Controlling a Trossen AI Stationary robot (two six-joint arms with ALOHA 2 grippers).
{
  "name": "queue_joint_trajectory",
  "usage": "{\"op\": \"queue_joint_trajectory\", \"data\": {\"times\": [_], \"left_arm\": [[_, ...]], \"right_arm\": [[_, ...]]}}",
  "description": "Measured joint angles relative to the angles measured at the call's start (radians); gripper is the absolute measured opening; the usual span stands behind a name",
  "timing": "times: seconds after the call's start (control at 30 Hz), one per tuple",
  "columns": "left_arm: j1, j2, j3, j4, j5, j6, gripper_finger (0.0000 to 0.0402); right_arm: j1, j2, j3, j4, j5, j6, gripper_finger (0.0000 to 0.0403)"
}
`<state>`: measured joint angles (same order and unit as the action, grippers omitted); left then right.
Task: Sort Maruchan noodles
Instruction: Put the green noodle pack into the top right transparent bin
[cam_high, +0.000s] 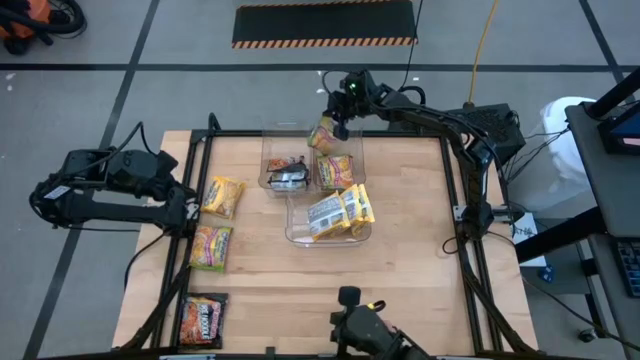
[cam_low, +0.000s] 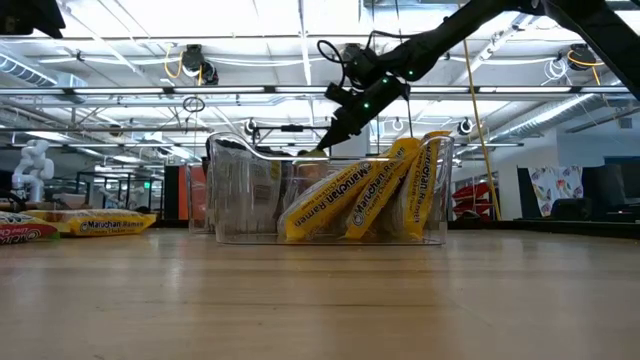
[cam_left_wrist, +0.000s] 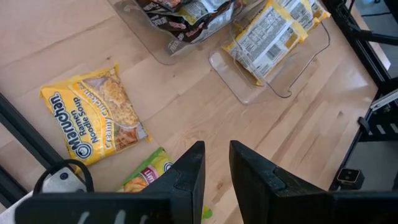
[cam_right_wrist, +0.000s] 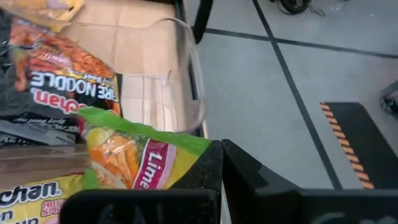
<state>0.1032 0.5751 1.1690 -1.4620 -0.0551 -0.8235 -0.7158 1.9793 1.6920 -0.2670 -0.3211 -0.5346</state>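
Roughly halfway: yellow packets (cam_high: 340, 212) fill the centre bin (cam_high: 329, 238), while 3 packets (cam_high: 211, 247) lie loose at left. Right gripper (cam_high: 337, 128), jaws pinching a lime-green packet (cam_right_wrist: 134, 163), hovers upper centre; left gripper (cam_left_wrist: 216, 167), jaws spread, waits left.

A pale wooden table (cam_high: 400, 260) with a black metal frame is sitting under the raised right pincer, and clear plastic bins (cam_high: 328, 232) are standing on it directly below and just short of that pincer. A black mat with yellow-and-black striped edging (cam_high: 323, 22) is lying on the grey floor beyond the pincer.
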Motion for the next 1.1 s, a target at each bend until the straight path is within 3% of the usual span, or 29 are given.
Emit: {"op": "queue_joint_trajectory", "data": {"times": [0.4, 0.8, 1.1], "left_arm": [[0.0, 0.002, 0.0, 0.001, 0.0, -0.003, 0.0079], [0.0, 0.002, 0.0, 0.001, -0.001, -0.006, 0.0079], [0.0, 0.002, 0.0, 0.001, -0.001, -0.005, 0.0079]], "right_arm": [[-0.027, 0.0, 0.0, -0.014, 0.012, 0.144, 0.0], [-0.013, 0.0, 0.0, 0.035, 0.214, 0.312, 0.0], [0.011, 0.0, 0.0, 0.031, 0.278, 0.4, 0.0]]}}
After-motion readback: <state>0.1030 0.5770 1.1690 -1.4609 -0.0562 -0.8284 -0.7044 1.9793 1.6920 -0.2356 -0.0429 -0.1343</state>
